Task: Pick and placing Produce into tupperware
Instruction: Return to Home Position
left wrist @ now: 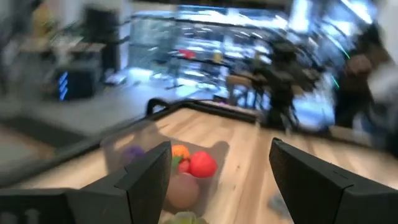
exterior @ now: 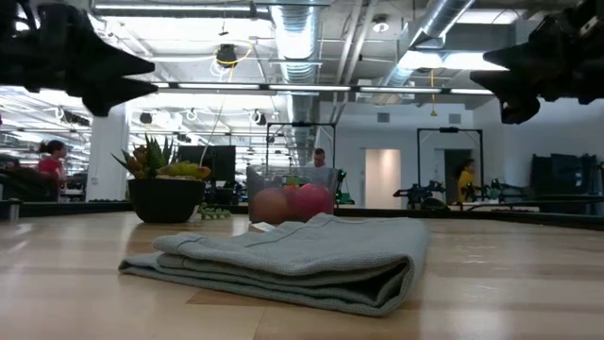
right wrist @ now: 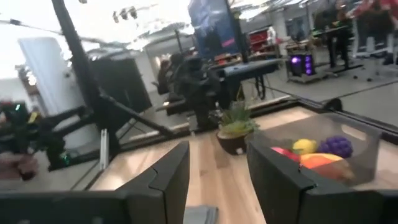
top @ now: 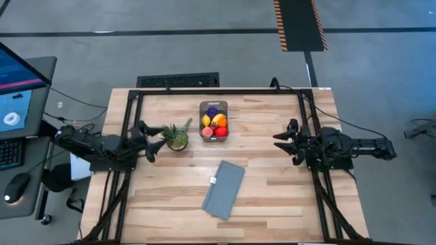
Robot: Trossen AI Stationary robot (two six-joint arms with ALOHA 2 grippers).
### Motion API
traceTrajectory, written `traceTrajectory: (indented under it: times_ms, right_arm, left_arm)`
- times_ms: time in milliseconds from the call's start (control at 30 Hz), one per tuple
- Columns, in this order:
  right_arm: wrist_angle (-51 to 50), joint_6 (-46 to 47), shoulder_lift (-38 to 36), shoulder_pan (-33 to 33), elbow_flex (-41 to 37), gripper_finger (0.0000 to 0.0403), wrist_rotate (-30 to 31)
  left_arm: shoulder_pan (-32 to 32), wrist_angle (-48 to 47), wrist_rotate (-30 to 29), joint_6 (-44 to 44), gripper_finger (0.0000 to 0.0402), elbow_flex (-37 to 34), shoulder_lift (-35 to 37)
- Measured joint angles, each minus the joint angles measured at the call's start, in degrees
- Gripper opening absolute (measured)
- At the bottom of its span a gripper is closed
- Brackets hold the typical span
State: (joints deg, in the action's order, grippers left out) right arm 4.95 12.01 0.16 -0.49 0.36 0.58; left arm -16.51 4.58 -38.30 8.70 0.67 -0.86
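Observation:
The tupperware [top: 213,120] is a small clear-grey tub standing on the far middle of the table, and it holds the produce [top: 214,123]: red, orange, yellow, pink and purple pieces. The same tub [right wrist: 323,149] and its fruit [left wrist: 193,165] appear in both wrist views. My left gripper [top: 154,141] hovers open at the table's left, beside the potted succulent [top: 177,136], holding nothing. My right gripper [top: 281,141] hovers open at the table's right, also holding nothing. Both hang above the table in the low view.
A folded grey-blue cloth [top: 224,188] lies flat on the near middle of the table, seen close in the low view [exterior: 283,260]. The potted succulent [exterior: 162,189] stands left of the tub. Black frame rails [top: 129,136] run along the table's left, right and far edges.

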Motion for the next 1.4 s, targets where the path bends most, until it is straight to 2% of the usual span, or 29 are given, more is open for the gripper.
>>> traceTrajectory:
  times_ms: [67,267,300,400,567,667,767,967,1300,1400]
  right_arm:
    - [1.19,0.71,0.00,0.00,0.00,0.0182,1.67]
    - [4.04,-4.68,-0.02,0.00,0.00,0.0184,3.66]
    - [4.07,-5.16,-0.02,-0.02,0.00,0.0185,4.31]
    - [4.09,-6.37,-0.02,-0.07,0.00,0.0185,5.27]
    - [4.13,-7.39,-0.02,-0.07,-0.02,0.0182,5.74]
    - [4.33,-7.34,-0.02,-0.07,-0.02,0.0182,5.68]
    - [4.52,-7.39,-0.02,-0.03,-0.02,0.0182,5.66]
    - [4.93,-7.30,-0.02,0.11,-0.02,0.0182,5.56]
    - [1.33,-5.66,-0.02,0.11,-0.04,0.0182,5.45]
    - [0.21,-4.50,0.00,0.11,-0.04,0.0182,3.34]
  left_arm:
    - [0.00,0.06,3.13,-7.03,0.0259,0.00,-0.03]
    - [2.22,1.66,3.80,-18.33,0.0259,-0.13,-0.01]
    - [3.16,2.83,5.46,-20.21,0.0259,-0.13,0.03]
    - [7.40,5.90,14.35,-23.18,0.0259,-0.16,0.26]
    - [15.75,4.79,30.54,-19.75,0.0259,-0.20,0.26]
    - [19.46,5.07,36.36,-18.86,0.0259,-0.22,0.26]
    - [21.49,3.78,38.42,-18.35,0.0259,-0.24,0.26]
    - [22.14,0.90,35.09,-14.44,0.0259,-0.26,0.26]
    - [22.14,-2.39,39.55,-11.67,0.0259,-0.28,0.28]
    - [22.12,-1.52,41.06,-11.75,0.0259,-0.31,0.28]
